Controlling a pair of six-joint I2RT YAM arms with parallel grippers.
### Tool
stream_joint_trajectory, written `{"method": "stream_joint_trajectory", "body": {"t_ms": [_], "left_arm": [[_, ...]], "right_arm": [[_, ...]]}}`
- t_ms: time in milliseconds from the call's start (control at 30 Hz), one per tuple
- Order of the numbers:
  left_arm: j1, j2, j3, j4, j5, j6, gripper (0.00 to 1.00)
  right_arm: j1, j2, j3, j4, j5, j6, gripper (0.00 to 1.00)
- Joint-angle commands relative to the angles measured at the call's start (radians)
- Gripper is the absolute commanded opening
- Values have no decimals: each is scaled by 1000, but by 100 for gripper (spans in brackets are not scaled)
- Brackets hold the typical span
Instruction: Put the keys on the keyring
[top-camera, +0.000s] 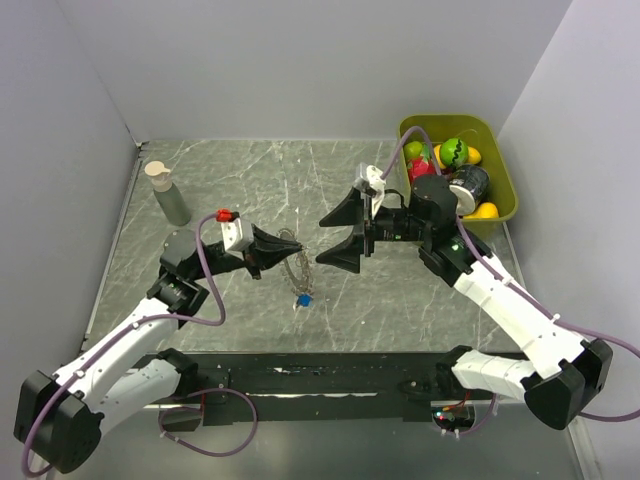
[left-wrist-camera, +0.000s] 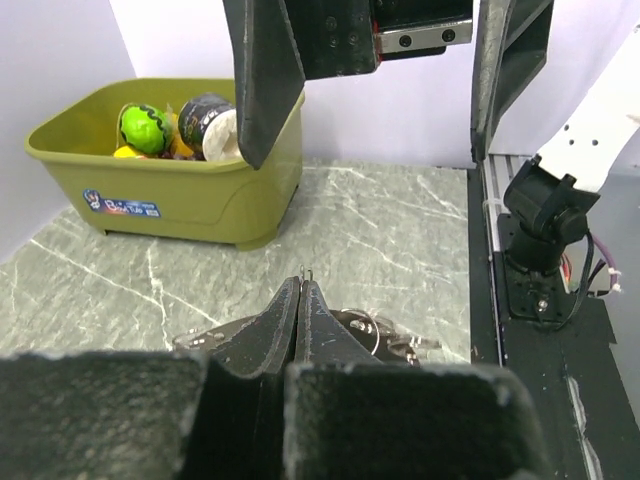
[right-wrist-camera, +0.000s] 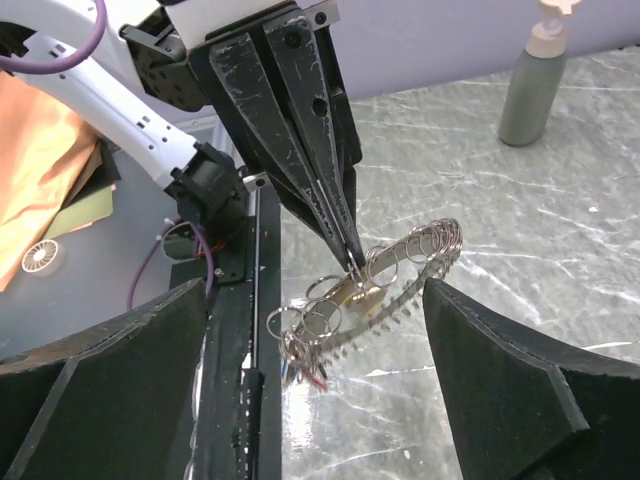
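Observation:
The keyring (right-wrist-camera: 400, 262) is a thin metal band fringed with many small silvery rings. My left gripper (top-camera: 297, 245) is shut on one of those rings and holds the keyring well above the table; its closed tips also show in the right wrist view (right-wrist-camera: 352, 262). The keyring (top-camera: 294, 270) hangs below the tips, with a blue-headed key (top-camera: 303, 299) at its low end. A tan piece (right-wrist-camera: 365, 295) shows under the band. My right gripper (top-camera: 320, 242) is open and empty, facing the left gripper, its fingers (right-wrist-camera: 500, 370) on either side of the keyring without touching it.
A green bin (top-camera: 500, 135) of toy fruit and a can stands at the back right and also shows in the left wrist view (left-wrist-camera: 200, 195). A grey bottle (top-camera: 170, 195) with a tan cap stands at the back left. A black strip (top-camera: 320, 375) runs along the near edge.

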Motion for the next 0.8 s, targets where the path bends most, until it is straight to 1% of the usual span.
{"method": "stream_joint_trajectory", "body": {"t_ms": [0,100,200,267,367,433,567,633,700,767], "left_arm": [[-4,28,60,13,-18,30,1],[-4,85,57,50,-31,4,1],[-6,166,60,149,-12,-58,1],[-11,238,69,210,7,-62,1],[-27,338,108,261,15,-57,1],[-43,417,163,275,20,-53,1],[-72,525,215,347,32,-46,1],[-81,568,201,412,20,-63,1],[-87,599,145,508,2,-92,1],[-96,617,74,557,-43,-97,1]], "right_arm": [[-1,1,-17,33,28,-12,96],[-1,-3,-30,30,35,-12,96],[-1,-22,-46,34,32,-9,98],[-2,-34,-63,59,28,6,98],[-1,-57,-71,54,35,20,99],[-2,-69,-76,44,46,17,99],[-1,-66,-77,22,35,5,98],[-2,-57,-80,19,29,5,98],[-1,-51,-94,27,28,9,98],[-1,-46,-105,33,28,12,98]]}}
